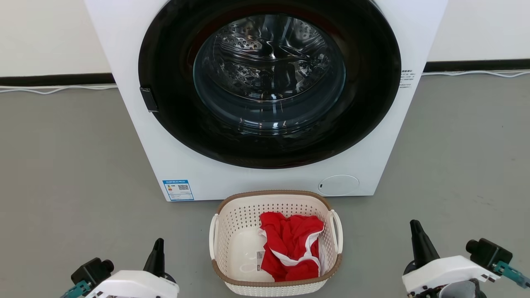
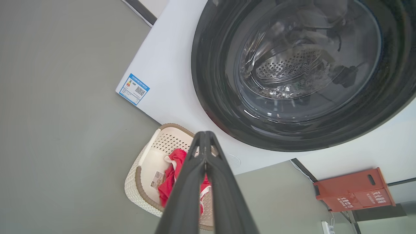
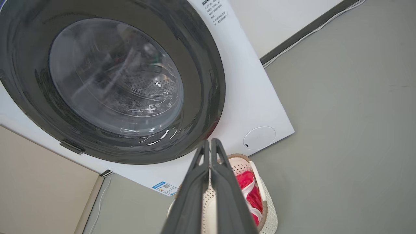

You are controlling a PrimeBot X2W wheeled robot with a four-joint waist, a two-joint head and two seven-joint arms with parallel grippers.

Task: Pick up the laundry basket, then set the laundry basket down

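White wrist shells (image 1: 132, 286), tapered black fingers (image 1: 156, 257), teal-tipped black cameras (image 1: 485, 251).

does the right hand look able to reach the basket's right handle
Probably yes: bare floor lies between the right hand and the right handle of the laundry basket, though its shut fingers must open first.

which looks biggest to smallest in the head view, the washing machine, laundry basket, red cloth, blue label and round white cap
1. washing machine
2. laundry basket
3. red cloth
4. blue label and round white cap: about alike, so not ranked against each other
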